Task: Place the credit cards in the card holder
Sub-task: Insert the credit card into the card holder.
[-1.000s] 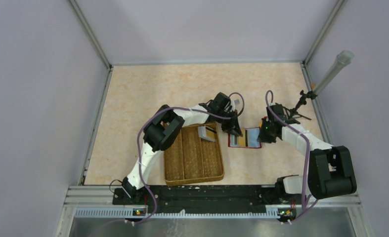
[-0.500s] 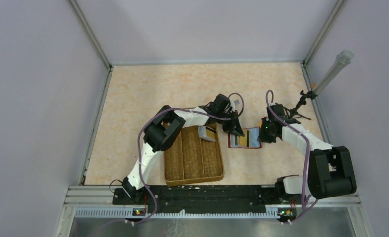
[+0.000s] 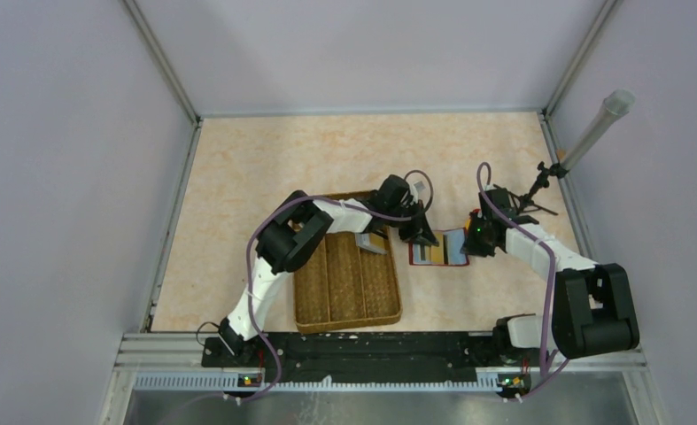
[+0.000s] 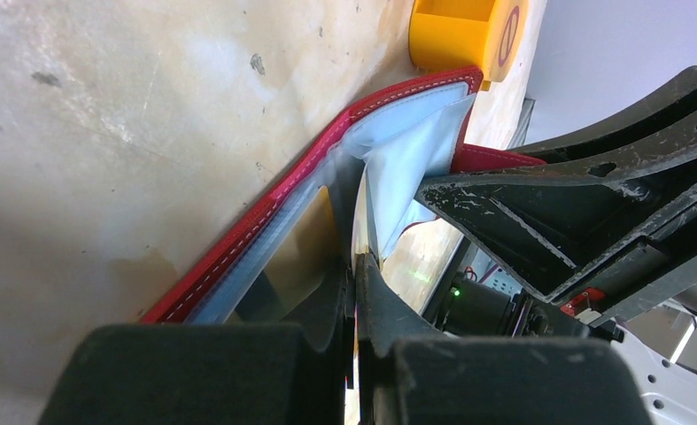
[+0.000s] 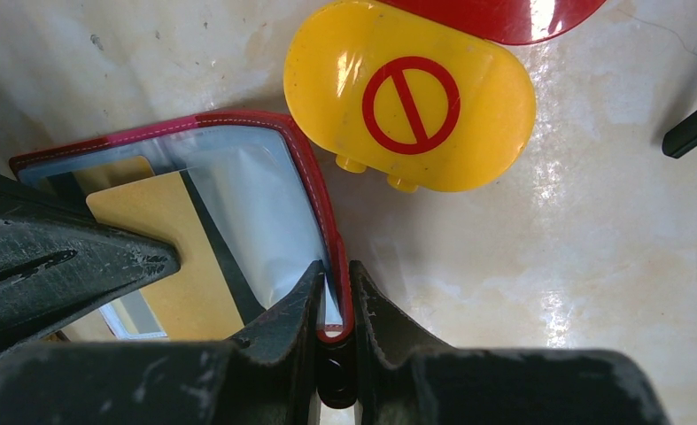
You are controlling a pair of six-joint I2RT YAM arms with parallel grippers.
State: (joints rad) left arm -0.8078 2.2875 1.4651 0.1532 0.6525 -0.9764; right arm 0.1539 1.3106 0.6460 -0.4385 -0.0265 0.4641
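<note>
The dark red card holder (image 3: 442, 250) lies open on the table, its pale blue slots facing up. My right gripper (image 3: 471, 243) is shut on its right red edge, which shows clearly in the right wrist view (image 5: 334, 297). My left gripper (image 3: 418, 235) is at the holder's left end, shut on a thin gold credit card (image 5: 169, 252) with a black stripe. That card lies partly inside the holder (image 5: 256, 181). The left wrist view shows the jaws (image 4: 355, 266) closed on the card's edge beside the holder's red rim (image 4: 274, 212). More cards (image 3: 371, 239) lie in the tray.
A brown woven divided tray (image 3: 347, 288) sits left of the holder, under the left arm. A round yellow-and-red object (image 5: 411, 93) lies just behind the holder. A black stand with a grey tube (image 3: 592, 133) leans at the right wall.
My left gripper has shifted slightly at the holder's left end. The right gripper and the holder have stayed put.
</note>
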